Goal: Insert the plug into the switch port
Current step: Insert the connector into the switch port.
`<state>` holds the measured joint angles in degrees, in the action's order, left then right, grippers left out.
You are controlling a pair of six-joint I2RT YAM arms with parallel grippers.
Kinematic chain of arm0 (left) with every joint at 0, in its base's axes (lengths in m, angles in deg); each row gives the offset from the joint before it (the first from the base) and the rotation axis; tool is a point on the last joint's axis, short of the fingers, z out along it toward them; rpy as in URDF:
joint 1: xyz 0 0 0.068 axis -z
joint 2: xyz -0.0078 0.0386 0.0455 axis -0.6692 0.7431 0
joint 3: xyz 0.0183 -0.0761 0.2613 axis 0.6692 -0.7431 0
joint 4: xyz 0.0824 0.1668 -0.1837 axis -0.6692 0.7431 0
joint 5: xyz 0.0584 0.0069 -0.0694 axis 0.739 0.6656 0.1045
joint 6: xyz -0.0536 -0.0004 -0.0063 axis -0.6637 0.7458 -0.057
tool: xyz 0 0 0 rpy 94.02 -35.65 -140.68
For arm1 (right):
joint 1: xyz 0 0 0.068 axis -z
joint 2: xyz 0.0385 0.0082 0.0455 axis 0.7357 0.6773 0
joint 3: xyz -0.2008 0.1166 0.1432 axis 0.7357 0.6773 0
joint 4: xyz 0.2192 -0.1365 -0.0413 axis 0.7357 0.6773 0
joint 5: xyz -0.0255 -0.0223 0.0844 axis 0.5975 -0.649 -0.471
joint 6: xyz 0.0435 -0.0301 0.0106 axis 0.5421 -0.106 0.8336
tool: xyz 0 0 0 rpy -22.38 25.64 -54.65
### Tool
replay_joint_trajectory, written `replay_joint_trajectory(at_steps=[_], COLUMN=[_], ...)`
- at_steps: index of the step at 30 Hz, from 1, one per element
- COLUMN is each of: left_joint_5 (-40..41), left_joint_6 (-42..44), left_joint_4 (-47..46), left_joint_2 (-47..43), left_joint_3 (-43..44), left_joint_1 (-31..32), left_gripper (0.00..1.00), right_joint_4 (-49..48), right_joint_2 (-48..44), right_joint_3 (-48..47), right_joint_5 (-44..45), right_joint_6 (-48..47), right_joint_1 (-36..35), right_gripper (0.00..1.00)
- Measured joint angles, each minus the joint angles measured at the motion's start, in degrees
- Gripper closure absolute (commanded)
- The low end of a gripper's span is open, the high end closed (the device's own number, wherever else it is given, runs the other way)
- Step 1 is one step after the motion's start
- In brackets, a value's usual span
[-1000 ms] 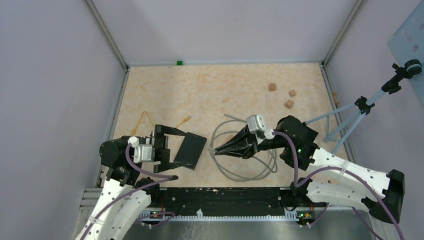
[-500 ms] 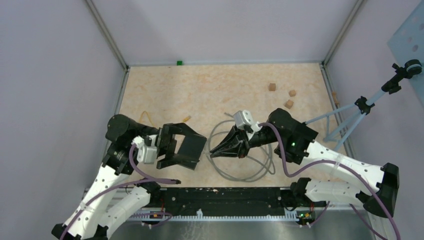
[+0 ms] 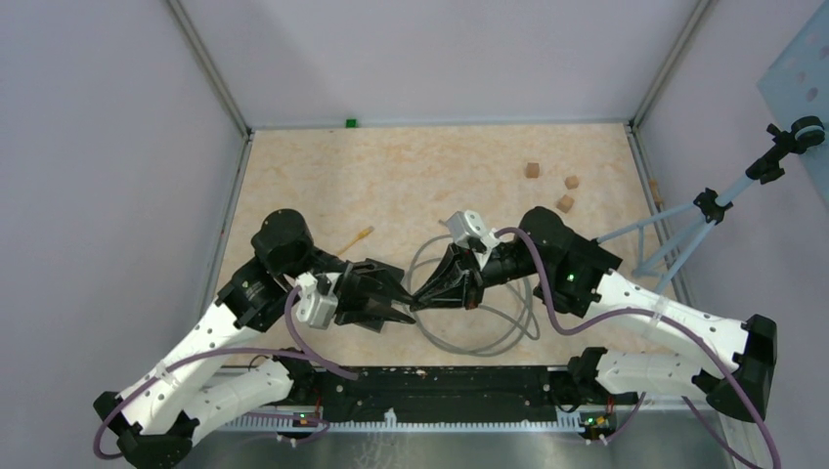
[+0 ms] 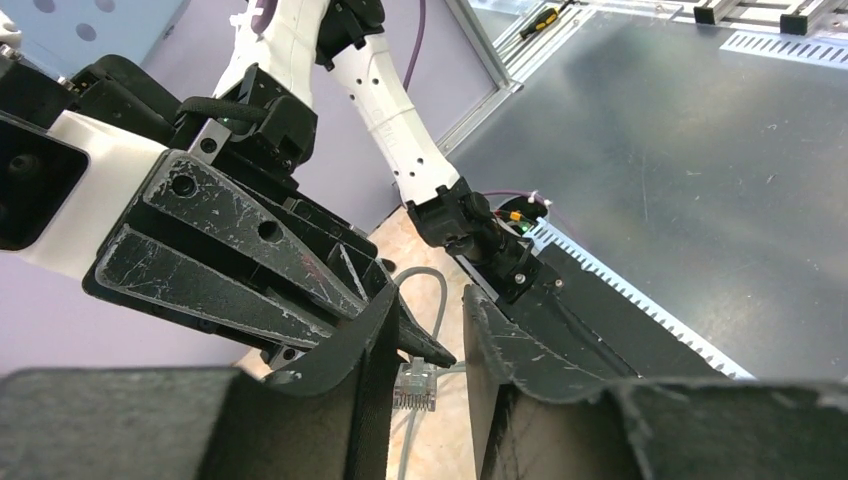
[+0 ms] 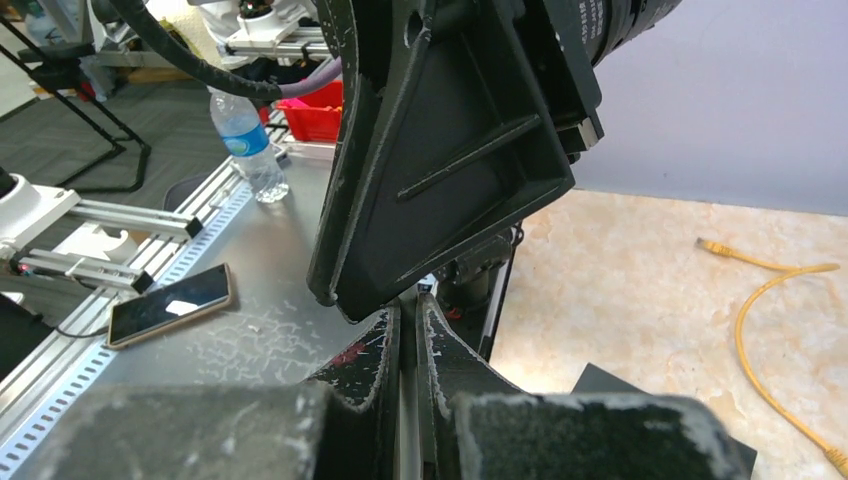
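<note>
- The plug (image 4: 413, 385), clear plastic, hangs just under the tips of the right gripper (image 4: 440, 357). In your top view this is a little toward 6 o'clock from the middle of the table.
- The right gripper is closed tight with the plug at its fingertips. It points toward 9 o'clock.
- The gray cable (image 3: 469, 349) lies in a loose loop on the table below this gripper, spreading toward 4 o'clock.
- The left gripper (image 3: 406, 301) points toward 3 o'clock and meets the right one nearly tip to tip. Its fingers (image 4: 375, 330) stand only a narrow gap apart and hold nothing. From its wrist camera you see the plug through that gap, beyond the tips.
- The switch (image 5: 620, 390) appears as a dark flat piece on the table in the right wrist view, at 4 o'clock of the frame. In the top view the left gripper covers most of it, and you cannot see its ports.
- A yellow cable (image 5: 770, 300) lies at 10 o'clock from the left gripper.
- Three small wooden cubes (image 3: 565, 202) sit at 1 o'clock, near a tripod (image 3: 704, 210) at the 3 o'clock edge.
</note>
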<state>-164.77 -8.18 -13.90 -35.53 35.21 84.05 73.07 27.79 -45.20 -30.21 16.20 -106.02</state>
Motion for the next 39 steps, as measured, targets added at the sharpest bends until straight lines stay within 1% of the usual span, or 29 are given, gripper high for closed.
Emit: replay_joint_trajectory(at_steps=[2,4,5,7,8,9,10,11,12,13,14,15,16,18,20,24,26,28,31,34,39], left_joint_5=[0.8,1.4,1.5,2.1,2.3,2.3,2.5,2.5,2.8,3.1,3.3,4.0,4.8,7.0,9.8,18.4,23.5,27.9,34.2,38.4,40.1], left_joint_6=[1.0,1.8,2.1,2.8,2.8,3.1,3.1,3.1,3.2,3.3,3.1,2.6,1.9,-0.8,-5.3,-17.9,-24.9,-30.5,-37.4,-41.6,-45.5], left_joint_4=[1.0,1.8,2.1,2.5,2.6,2.9,3.0,3.2,3.3,3.3,3.4,3.4,3.1,1.0,-3.5,-16.5,-23.2,-27.9,-32.1,-34.9,-37.2], left_joint_2=[0.1,0.1,0.1,0.1,0.1,0.0,0.0,-0.1,-0.2,-0.3,-0.5,-0.9,-1.5,-3.3,-5.9,-12.1,-15.2,-16.9,-18.5,-19.7,-20.3], left_joint_3=[0.0,0.1,0.2,0.4,0.5,0.5,0.5,0.5,0.5,0.5,0.5,0.4,0.0,-1.9,-5.6,-15.8,-20.9,-24.2,-26.3,-26.8,-26.9], left_joint_1=[0.7,1.0,1.0,1.2,1.2,1.2,1.2,1.2,1.2,1.2,1.2,1.3,1.4,1.4,1.3,1.4,1.4,1.4,1.4,1.3,1.4], left_gripper=[0.67,0.72,0.78,0.95,1.00,1.00,1.00,1.00,1.00,1.00,1.00,1.00,1.00,1.00,1.00,1.00,1.00,1.00,1.00,1.00,1.00], right_joint_4=[0.6,1.0,1.0,1.0,1.1,1.1,1.1,1.2,1.4,1.6,1.8,1.6,1.2,0.0,-2.3,-6.7,-9.3,-10.9,-12.0,-11.1,-9.6], right_joint_2=[0.0,0.0,0.0,0.0,0.0,0.0,-0.1,-0.1,-0.2,-0.3,-0.7,-1.3,-2.3,-4.9,-8.3,-12.6,-13.1,-12.9,-11.6,-9.2,-5.4], right_joint_3=[0.0,0.0,0.0,0.0,0.0,0.0,0.0,0.0,0.0,0.0,0.2,0.7,1.7,4.4,7.8,12.5,14.0,14.6,14.6,14.1,12.6], right_joint_5=[0.0,-0.1,-0.1,-0.1,-0.1,-0.1,-0.1,0.0,0.4,0.8,2.3,3.7,4.9,7.1,9.9,13.9,15.5,16.9,19.1,21.4,25.0], right_joint_6=[0.0,0.0,0.0,0.0,0.0,0.0,0.0,-0.1,-0.3,-0.3,-1.1,-1.4,-1.9,-3.7,-5.7,-9.7,-11.0,-12.1,-14.3,-16.9,-20.0], right_joint_1=[0.0,0.0,0.0,0.0,0.0,0.0,0.0,0.0,0.0,0.0,0.0,0.0,0.0,-0.1,-0.1,-0.1,-0.3,-0.7,-2.7,-5.7,-8.0], right_gripper=[1.00,1.00,1.00,1.00,1.00,1.00,0.93,0.77,0.67,0.59,0.40,0.33,0.30,0.29,0.31,0.37,0.40,0.43,0.44,0.47,0.51])
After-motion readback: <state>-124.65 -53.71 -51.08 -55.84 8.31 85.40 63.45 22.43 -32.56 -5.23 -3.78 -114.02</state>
